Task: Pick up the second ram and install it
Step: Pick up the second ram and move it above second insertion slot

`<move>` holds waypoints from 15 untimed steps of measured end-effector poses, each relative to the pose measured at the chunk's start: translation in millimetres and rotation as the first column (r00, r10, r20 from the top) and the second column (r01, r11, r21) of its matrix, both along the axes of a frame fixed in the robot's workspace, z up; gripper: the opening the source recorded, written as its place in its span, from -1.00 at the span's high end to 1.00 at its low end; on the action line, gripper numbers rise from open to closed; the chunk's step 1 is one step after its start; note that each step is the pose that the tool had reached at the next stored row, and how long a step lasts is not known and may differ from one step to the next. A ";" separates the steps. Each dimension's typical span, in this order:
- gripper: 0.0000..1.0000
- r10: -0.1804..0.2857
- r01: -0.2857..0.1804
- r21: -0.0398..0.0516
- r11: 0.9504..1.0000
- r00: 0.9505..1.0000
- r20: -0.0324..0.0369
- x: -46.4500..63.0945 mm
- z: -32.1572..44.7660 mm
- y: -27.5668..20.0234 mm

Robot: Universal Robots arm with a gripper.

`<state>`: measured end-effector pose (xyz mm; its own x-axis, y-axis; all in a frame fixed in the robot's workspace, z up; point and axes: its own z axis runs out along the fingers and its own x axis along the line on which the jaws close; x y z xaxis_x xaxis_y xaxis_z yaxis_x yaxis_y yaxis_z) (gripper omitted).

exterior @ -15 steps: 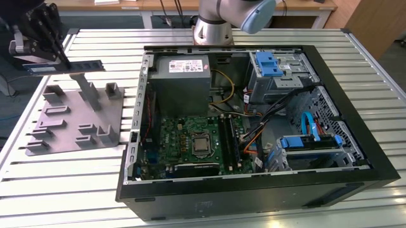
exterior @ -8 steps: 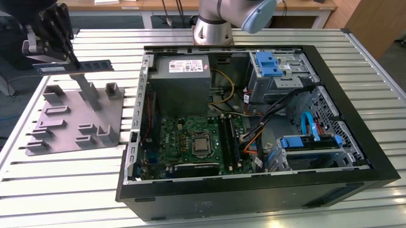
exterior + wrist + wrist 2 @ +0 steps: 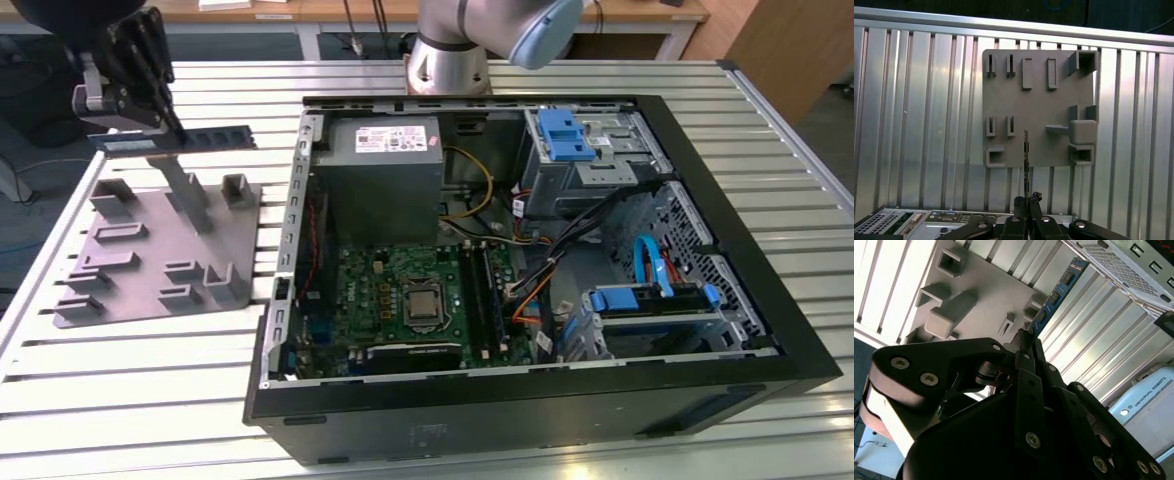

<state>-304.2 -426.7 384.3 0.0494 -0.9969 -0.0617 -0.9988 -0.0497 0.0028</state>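
Presently the second ram is pinched at its middle by the gripper above the holder plate, long axis aimed toward the computer case.

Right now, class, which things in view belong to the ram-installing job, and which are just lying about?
Job: second ram, gripped by the end effector; motherboard; its black memory slots.
Lying about: grey holder plate; power supply; blue drive bracket.
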 end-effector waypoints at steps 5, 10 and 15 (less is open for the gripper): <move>0.72 0.000 0.000 0.000 1.000 1.000 0.000 9.3 0.0 0.0; 0.72 0.000 0.000 0.000 1.000 1.000 0.000 17.9 0.0 0.0; 0.72 0.000 0.000 0.000 1.000 1.000 0.000 25.4 0.0 0.0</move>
<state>-278.8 -426.7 384.4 0.0494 -0.9969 -0.0616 -0.9988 -0.0497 0.0029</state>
